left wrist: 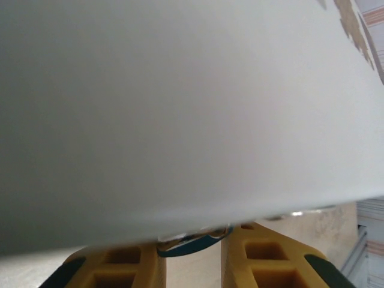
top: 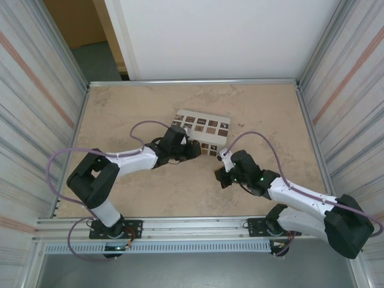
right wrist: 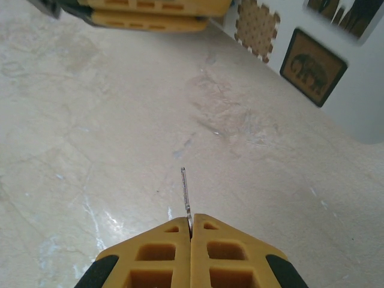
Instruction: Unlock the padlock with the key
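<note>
The teal-blue padlock (left wrist: 193, 243) shows as a thin sliver with a bit of silver on top, spanning the gap between the yellow fingers of my left gripper (left wrist: 192, 255), which is shut on it. Its upper part is hidden by the white box. In the top view the left gripper (top: 194, 149) sits against that box's near edge. My right gripper (right wrist: 191, 221) is shut on the key (right wrist: 185, 192), whose thin silver blade sticks out forward over the table. Seen from above, the right gripper (top: 221, 174) is to the right of the left one, a short gap apart.
The white box with brown patterned squares (top: 203, 128) lies mid-table just beyond both grippers; its pale side (left wrist: 180, 108) looms close over the left fingers. The left gripper's yellow fingers (right wrist: 150, 13) appear ahead of the key. Striped walls enclose the marbled table (top: 132, 108).
</note>
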